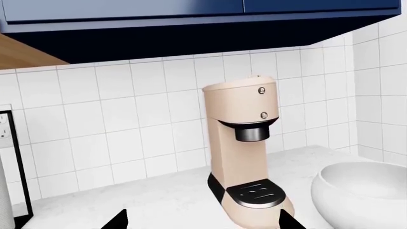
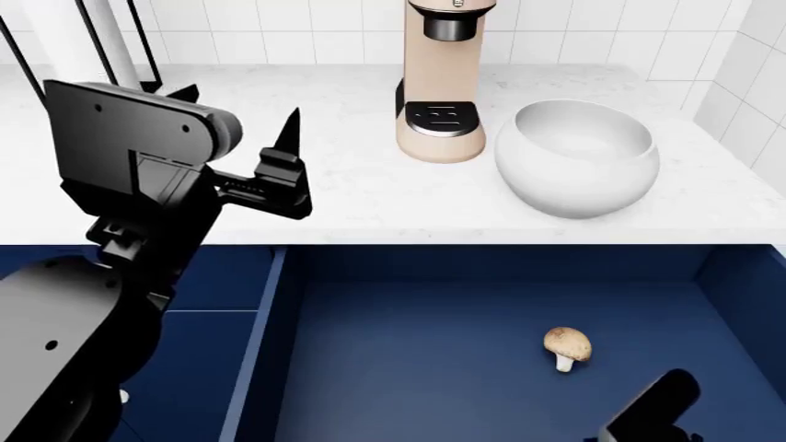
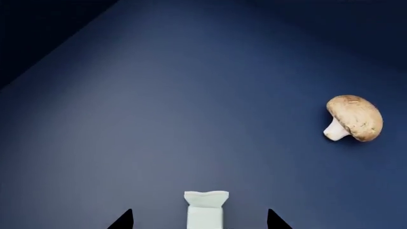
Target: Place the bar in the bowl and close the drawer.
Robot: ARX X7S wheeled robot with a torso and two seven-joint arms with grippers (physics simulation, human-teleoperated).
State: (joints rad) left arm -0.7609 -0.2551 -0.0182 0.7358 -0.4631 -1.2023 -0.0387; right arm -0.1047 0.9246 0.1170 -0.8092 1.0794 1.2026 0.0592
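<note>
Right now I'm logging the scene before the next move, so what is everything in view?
Slim pale mint-green wrapped bar: one, in the drawer, between the right claw's fingertips.
Small tan mushroom: one, on the drawer floor.
Wide navy-blue drawer: one, open below the counter.
Large glossy white bowl: one, on the counter.
Beige coffee maker: one, left of the bowl.
White marble counter: one.
Left claw: black, open, above the counter.
Right claw: black, open, over the bar.

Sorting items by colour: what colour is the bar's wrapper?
Pale mint-green bar, white at the crimped end; right wrist view.
</note>
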